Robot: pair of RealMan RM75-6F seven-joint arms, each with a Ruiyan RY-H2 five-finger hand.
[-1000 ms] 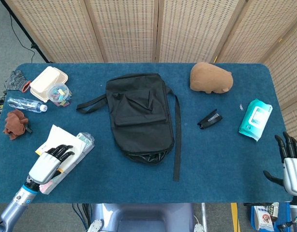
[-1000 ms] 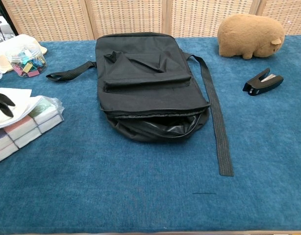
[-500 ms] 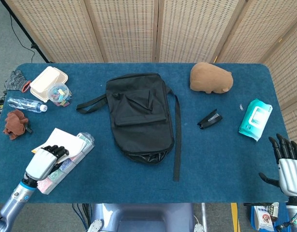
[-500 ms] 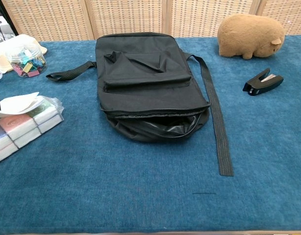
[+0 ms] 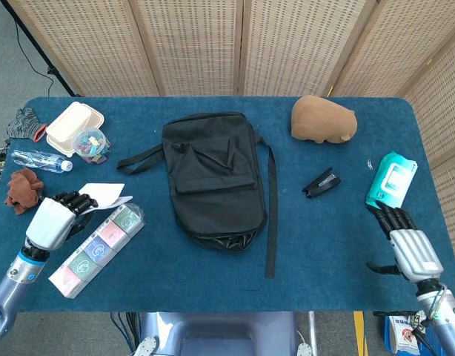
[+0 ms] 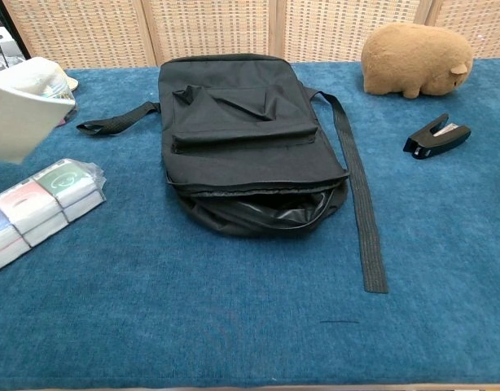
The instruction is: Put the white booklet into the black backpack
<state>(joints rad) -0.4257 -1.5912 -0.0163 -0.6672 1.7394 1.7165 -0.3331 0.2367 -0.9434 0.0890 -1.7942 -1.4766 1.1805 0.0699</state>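
Head view shows the left hand (image 5: 51,218) gripping the white booklet (image 5: 101,193) by one edge, holding it up off the blue surface (image 5: 324,245) just above the sleeve of boxed packets (image 5: 98,248), at the far left and well apart from the black backpack (image 5: 213,178). The right hand (image 5: 409,248) hangs near the front right corner with fingers spread, holding nothing.

From the chest view the booklet (image 6: 22,118) looks thin and floppy, so a grip on one edge could let it sag, twist or slip during the carry across. The backpack's mouth (image 6: 262,213) gapes only a little at the near end; I would expect the booklet's leading edge to catch on the upper lip or the strap (image 6: 360,204) and buckle, or shove the bag away, unless the right hand holds the opening.
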